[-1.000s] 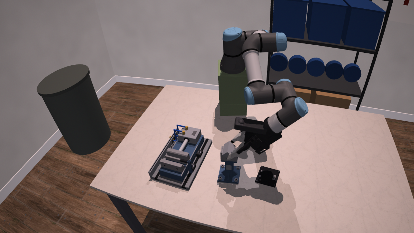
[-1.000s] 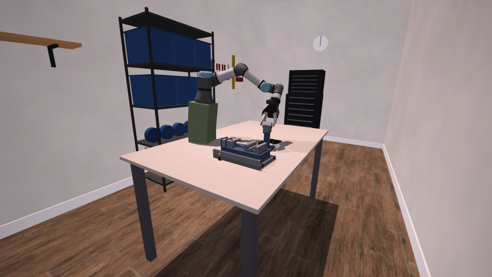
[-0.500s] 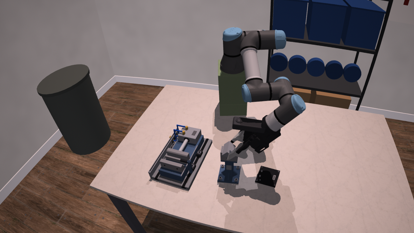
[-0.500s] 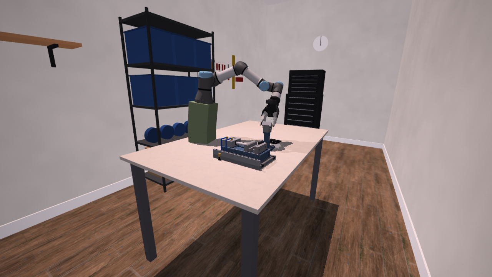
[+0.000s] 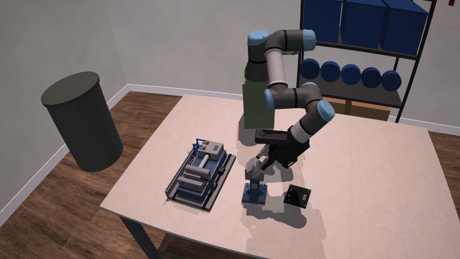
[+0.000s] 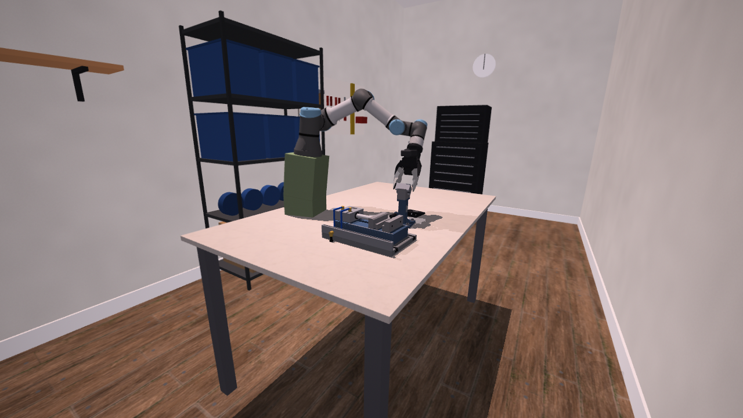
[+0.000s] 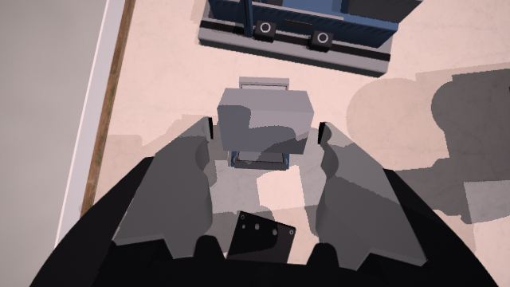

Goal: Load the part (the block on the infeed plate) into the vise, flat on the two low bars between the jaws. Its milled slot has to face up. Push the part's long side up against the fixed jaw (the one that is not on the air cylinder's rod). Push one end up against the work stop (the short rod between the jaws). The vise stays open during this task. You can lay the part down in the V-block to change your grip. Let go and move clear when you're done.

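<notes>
Pale walls and a plank floor surround the light surface point(image 5: 369, 180) point(image 6: 312, 259). Taking the V-block point(image 6: 403, 193) point(image 7: 263, 164) as my landmark, I see the part point(image 5: 254, 164) point(image 6: 403, 186) point(image 7: 264, 127), a gray block, lying in it. Beside it sit the vise point(image 5: 190, 182) point(image 6: 393, 223) point(image 7: 358, 33) and, on the other side, the black infeed plate point(image 5: 297, 196) point(image 6: 415, 213) point(image 7: 263, 241). The gripper point(image 5: 262, 163) point(image 6: 406, 188) point(image 7: 264, 121) has its fingers spread, one toward each end of the part, pinching nothing.

The block looks like stiff metal, probably fairly heavy for its size and slick on its smooth faces, hardly fragile. I'd take it squarely across the two ends, centered, lest it tip. I can't make out its slot.
</notes>
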You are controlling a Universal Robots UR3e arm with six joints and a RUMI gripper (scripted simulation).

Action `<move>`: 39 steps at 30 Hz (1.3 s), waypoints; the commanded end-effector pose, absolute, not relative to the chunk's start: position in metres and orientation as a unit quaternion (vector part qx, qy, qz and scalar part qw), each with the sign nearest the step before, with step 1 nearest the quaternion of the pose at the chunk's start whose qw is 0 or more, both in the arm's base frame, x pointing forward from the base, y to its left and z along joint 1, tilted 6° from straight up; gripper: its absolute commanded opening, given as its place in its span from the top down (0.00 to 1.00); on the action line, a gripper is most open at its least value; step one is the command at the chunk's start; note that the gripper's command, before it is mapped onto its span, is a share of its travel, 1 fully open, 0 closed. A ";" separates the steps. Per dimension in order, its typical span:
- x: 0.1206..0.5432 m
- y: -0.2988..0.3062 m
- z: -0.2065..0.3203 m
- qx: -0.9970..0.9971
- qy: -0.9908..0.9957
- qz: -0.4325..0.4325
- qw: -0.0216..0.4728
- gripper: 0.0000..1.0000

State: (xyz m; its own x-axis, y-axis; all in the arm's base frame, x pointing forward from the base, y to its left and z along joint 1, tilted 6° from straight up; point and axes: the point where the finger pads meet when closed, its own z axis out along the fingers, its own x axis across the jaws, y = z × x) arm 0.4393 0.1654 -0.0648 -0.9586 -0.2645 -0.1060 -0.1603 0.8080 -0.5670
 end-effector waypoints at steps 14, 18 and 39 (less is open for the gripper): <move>0.440 0.165 -0.063 -0.118 0.963 -0.227 0.085 0.49; 0.440 0.165 -0.063 -0.120 0.968 -0.206 0.083 0.49; 0.441 0.163 -0.062 -0.129 0.986 -0.084 0.067 0.49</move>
State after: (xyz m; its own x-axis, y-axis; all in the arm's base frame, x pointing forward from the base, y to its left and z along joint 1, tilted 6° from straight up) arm 0.4398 0.1632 -0.0633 -0.9588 -0.2640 -0.1050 -0.2321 0.9408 -0.2469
